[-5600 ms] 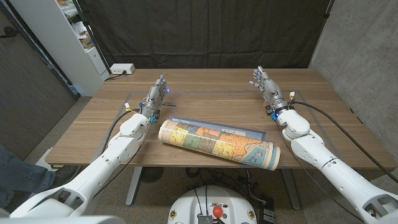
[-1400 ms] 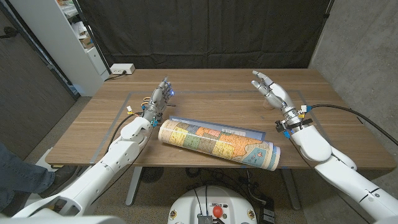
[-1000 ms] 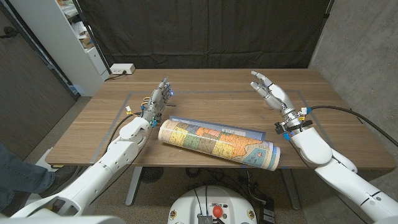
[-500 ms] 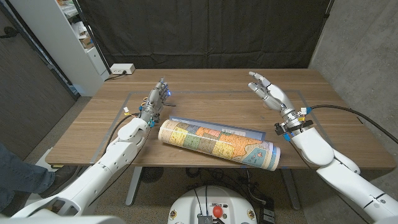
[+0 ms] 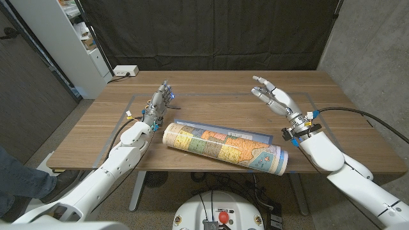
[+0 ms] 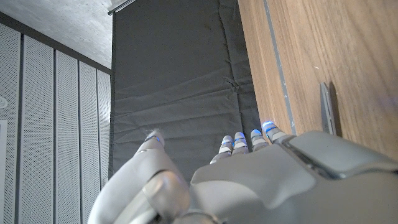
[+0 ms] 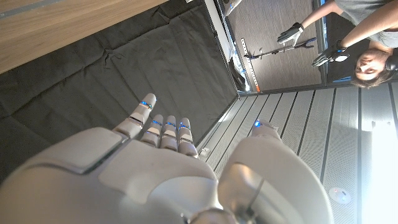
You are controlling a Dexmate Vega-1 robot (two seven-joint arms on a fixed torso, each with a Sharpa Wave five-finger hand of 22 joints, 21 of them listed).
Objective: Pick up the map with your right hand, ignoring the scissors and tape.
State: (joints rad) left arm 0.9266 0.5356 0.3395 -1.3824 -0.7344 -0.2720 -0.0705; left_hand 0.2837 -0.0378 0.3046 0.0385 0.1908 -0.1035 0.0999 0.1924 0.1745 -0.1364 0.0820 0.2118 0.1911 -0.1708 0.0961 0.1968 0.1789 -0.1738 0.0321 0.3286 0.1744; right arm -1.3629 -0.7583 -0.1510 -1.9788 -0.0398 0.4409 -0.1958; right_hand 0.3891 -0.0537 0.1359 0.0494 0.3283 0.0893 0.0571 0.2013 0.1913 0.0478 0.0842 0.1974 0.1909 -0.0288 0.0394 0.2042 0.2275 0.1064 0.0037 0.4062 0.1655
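right hand (image 5: 273, 99) raised above the table (image 5: 217, 86), fingers spread, holding nothing. rolled map (image 5: 223, 147) lies on the table below and inward of it, untouched. left hand (image 5: 158, 102) open, empty, beside the map's other end.

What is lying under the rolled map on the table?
The rolled map lies on its own unrolled sheet, whose blue-edged flat part shows just behind the roll, on the wooden table. Whatever is directly beneath the roll is covered and cannot be seen.
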